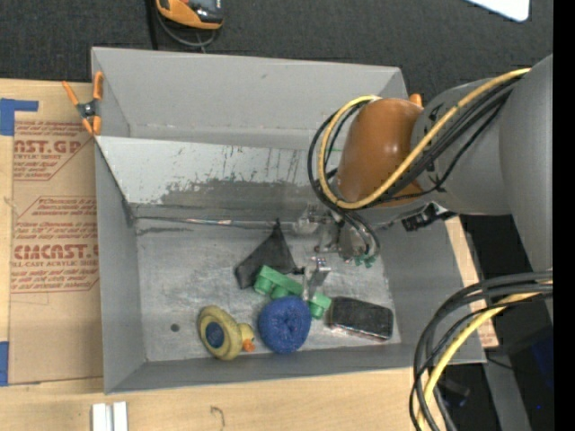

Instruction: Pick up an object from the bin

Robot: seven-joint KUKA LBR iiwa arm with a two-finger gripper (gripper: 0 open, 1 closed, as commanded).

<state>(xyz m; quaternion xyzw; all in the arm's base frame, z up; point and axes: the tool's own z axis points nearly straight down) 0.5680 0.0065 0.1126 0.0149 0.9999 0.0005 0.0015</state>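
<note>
My gripper (316, 273) hangs low in the right half of the bin, under the orange wrist cover. Its tip is just above a green plastic piece (280, 285) that lies flat on the bin floor and reaches right to a green block beside the tip. A dark grey wedge-shaped thing (266, 258) lies just left of the gripper, touching the green piece. A fuzzy blue ball (285, 324) sits in front of the green piece. A black rectangular device (361, 318) lies to the ball's right.
A yellow round thing with a blue centre (221, 332) lies at the front, left of the blue ball. The arm and its cables cover the bin's right back corner. The bin's sloped left and back walls rise around the floor.
</note>
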